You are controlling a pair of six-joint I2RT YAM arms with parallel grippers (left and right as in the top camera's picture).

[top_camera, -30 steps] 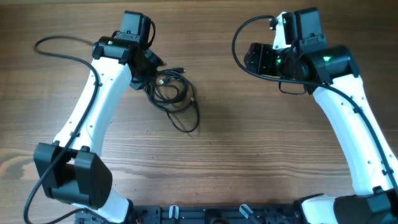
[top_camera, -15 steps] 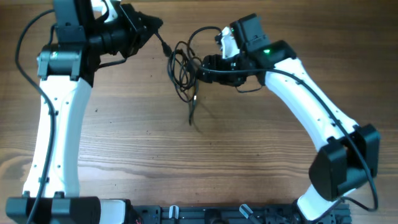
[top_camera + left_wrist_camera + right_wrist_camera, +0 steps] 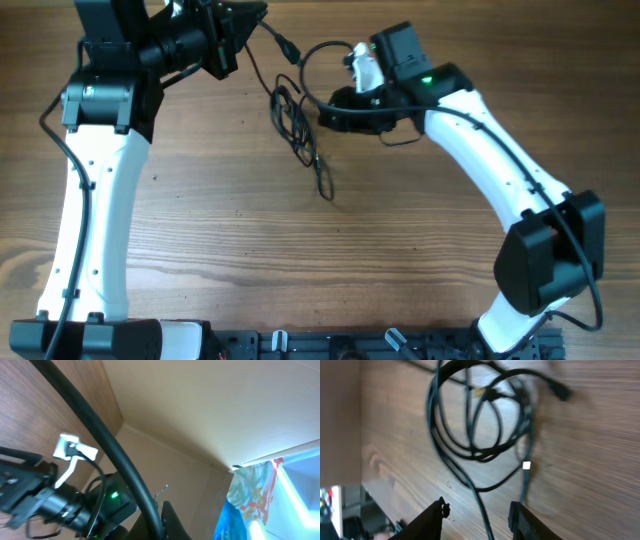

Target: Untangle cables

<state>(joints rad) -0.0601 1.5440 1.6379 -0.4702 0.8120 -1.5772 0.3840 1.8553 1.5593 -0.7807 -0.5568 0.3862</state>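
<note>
The left end effector (image 3: pixel 252 17) is clenched on one strand of the cables (image 3: pixel 293 115) over the far side of the table (image 3: pixel 400 230), just left of centre. The strand runs right from it to a small plug (image 3: pixel 287 46), and another length drops into the looped bundle. The right end effector (image 3: pixel 322 112) is just right of that bundle with its jaws parted, and a strand passes between the fingers (image 3: pixel 436 515). A loose tail trails nearward from the bundle.

Wood table (image 3: pixel 400 250); beige wall (image 3: pixel 200 410), multicolour cloth (image 3: pixel 247 492) in bkgd.
</note>
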